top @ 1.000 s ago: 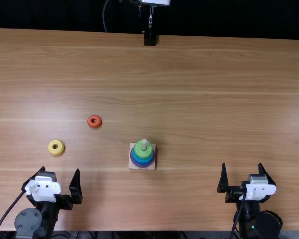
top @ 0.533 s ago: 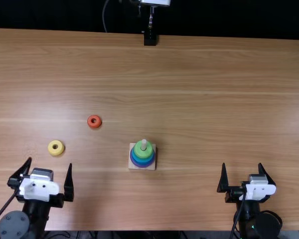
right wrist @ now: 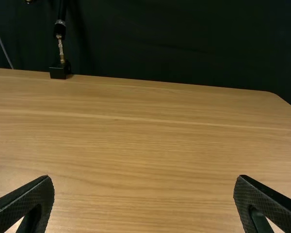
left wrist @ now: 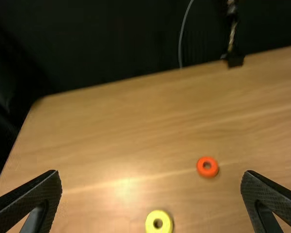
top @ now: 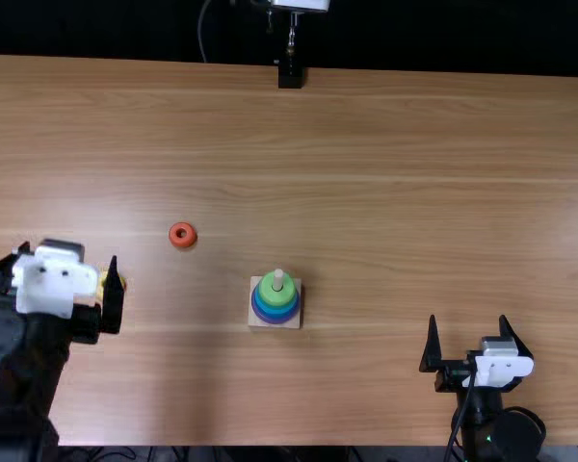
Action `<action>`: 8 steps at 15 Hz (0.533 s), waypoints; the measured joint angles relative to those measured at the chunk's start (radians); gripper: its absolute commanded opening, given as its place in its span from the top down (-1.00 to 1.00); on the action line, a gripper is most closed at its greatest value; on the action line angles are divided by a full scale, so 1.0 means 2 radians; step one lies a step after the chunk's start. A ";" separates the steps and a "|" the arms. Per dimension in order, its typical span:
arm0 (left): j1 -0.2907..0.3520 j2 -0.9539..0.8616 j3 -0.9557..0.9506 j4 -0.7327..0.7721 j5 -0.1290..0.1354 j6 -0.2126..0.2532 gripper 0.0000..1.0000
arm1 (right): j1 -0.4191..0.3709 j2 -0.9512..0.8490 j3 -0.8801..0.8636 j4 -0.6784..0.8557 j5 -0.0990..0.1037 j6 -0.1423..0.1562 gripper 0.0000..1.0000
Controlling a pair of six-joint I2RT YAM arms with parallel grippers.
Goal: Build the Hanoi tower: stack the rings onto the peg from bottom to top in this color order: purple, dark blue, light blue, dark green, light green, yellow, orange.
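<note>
Most of the tower looks built. The pale wooden peg [top: 277, 278] stands up from its square wooden base [top: 294, 323], in the wide space between the left gripper [top: 68, 252] and the right gripper [top: 468, 318]. A round purple ring [top: 277, 320] sits at the bottom, with blue above it and a round light green ring [top: 269, 296] on top. The blues and greens sit so close that I cannot tell each ring apart, but the order looks right. Two rings seem to be left: the small round yellow ring [left wrist: 167, 221] and then the small round orange ring [top: 190, 238]. The yellow one is next. It lies flat on the light brown wooden table [top: 385, 192], under the left gripper in the top view, with a bit of it peeking out by one black finger. It is fat and smooth like a little donut, with a dark hole in the middle. The orange one looks much the same, and lies flat off to the left gripper's right side, on the way toward the right arm's side. The left gripper is spread wide and has nothing in it. The right gripper is wide and empty too, well apart from all the rings.
</note>
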State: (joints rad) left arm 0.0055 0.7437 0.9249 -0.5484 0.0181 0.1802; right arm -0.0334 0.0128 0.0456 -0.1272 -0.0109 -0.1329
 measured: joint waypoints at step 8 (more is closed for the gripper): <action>0.040 0.255 0.061 -0.185 -0.019 -0.061 -1.00 | 0.000 0.000 0.000 0.000 0.000 0.000 -1.00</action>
State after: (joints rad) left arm 0.0860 1.2541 1.0470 -0.9192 -0.0196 0.0589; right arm -0.0338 0.0128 0.0452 -0.1272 -0.0113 -0.1329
